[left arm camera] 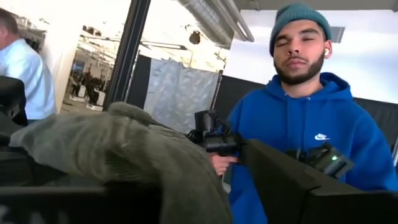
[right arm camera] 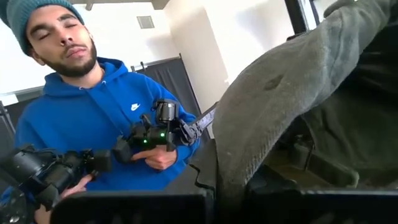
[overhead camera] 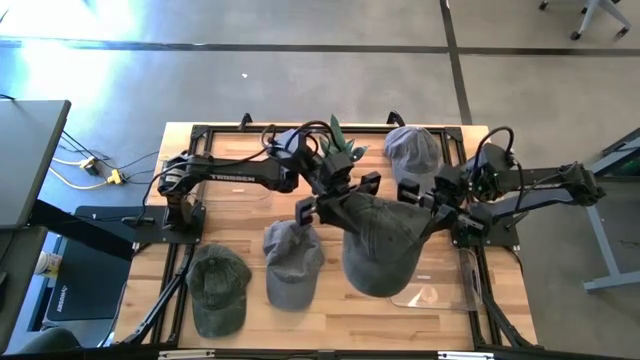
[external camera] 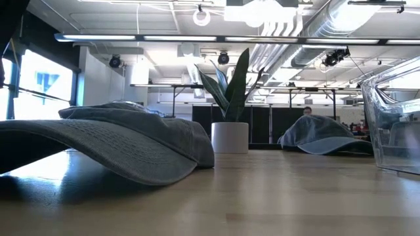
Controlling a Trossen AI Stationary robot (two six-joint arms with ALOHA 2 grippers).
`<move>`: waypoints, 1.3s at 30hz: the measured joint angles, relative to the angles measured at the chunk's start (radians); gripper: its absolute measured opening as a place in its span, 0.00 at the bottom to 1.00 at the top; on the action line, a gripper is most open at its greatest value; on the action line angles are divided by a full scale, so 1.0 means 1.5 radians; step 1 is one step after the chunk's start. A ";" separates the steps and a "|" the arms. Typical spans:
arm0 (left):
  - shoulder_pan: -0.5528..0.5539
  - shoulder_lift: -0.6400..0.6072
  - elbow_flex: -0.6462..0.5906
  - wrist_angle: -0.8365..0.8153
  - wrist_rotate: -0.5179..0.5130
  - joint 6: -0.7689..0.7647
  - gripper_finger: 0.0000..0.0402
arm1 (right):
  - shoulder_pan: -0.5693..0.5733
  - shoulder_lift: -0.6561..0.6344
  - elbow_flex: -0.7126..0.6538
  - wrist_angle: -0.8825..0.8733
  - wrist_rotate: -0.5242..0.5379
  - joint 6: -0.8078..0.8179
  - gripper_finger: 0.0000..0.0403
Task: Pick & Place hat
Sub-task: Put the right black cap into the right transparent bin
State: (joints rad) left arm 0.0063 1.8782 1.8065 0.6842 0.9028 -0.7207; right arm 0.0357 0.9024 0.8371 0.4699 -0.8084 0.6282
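Note:
A big dark grey-green hat (overhead camera: 380,245) hangs lifted above the table's middle, between my two grippers. My left gripper (overhead camera: 335,198) is at its left far edge and my right gripper (overhead camera: 428,205) at its right far edge; both are raised and point toward the near edge. The hat's cloth (left arm camera: 112,149) fills one side of the left wrist view, and its brim and dark inside (right arm camera: 280,93) fill one side of the right wrist view. The low view shows neither the grippers nor the held hat. My left gripper is still closing on the hat's left far rim (left arm camera: 155,143), which covers one finger; the other finger (left arm camera: 286,180) shows bare beside the cloth. The hat is lifted clear of the table and hangs toward the near side. My right gripper holds the hat at its right far rim (right arm camera: 249,149). The cloth itself hides the fingers, so the kind of hold cannot be told. The hat hangs clear of the table between the two arms.
Three more hats lie on the table: a green one (overhead camera: 218,288) near left, a grey one (overhead camera: 292,262) beside it, and a grey-blue one (overhead camera: 412,150) at the far edge. A potted plant (overhead camera: 340,145) stands far centre. A clear plastic container (overhead camera: 440,285) sits near right. A person in a blue hoodie (left arm camera: 311,137) stands beyond the table.

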 joint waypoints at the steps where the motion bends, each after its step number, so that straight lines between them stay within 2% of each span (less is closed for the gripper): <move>1: 0.000 0.000 0.000 -0.001 0.004 -0.003 0.38 | 0.000 0.000 0.000 -0.005 -0.005 0.000 0.02; 6: 0.000 0.000 0.000 -0.011 0.033 -0.015 0.07 | -0.001 0.000 0.000 -0.029 -0.001 0.041 0.06; 7: 0.000 0.000 0.000 -0.011 0.038 -0.017 0.04 | -0.004 0.000 0.000 -0.040 -0.003 0.045 0.08; 12: 0.000 0.000 0.000 -0.021 0.035 -0.048 0.05 | -0.037 0.001 0.000 -0.094 -0.021 0.070 0.28; 17: -0.004 0.000 0.000 -0.047 0.035 -0.066 0.01 | -0.103 -0.011 0.000 -0.089 -0.090 0.076 0.52; 20: -0.005 0.000 0.000 -0.099 0.034 -0.063 0.02 | -0.131 -0.027 0.000 -0.089 -0.084 0.063 0.59; 24: -0.005 0.000 0.000 -0.161 0.026 -0.042 0.01 | -0.155 -0.041 0.000 -0.099 -0.059 0.015 0.60; 30: -0.005 0.000 0.000 -0.255 -0.005 0.014 0.01 | -0.140 -0.030 0.000 -0.192 0.031 -0.075 0.57; 36: -0.005 -0.001 0.000 -0.308 -0.014 0.045 0.01 | -0.093 -0.008 0.000 -0.207 0.028 -0.093 0.54; 39: -0.004 -0.001 -0.001 -0.336 -0.016 0.061 0.01 | -0.061 0.002 0.000 -0.206 0.003 -0.091 0.53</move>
State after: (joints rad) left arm -0.0002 1.8774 1.8057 0.1807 0.8781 -0.6298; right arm -0.0555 0.9051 0.8368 0.1616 -0.8032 0.4912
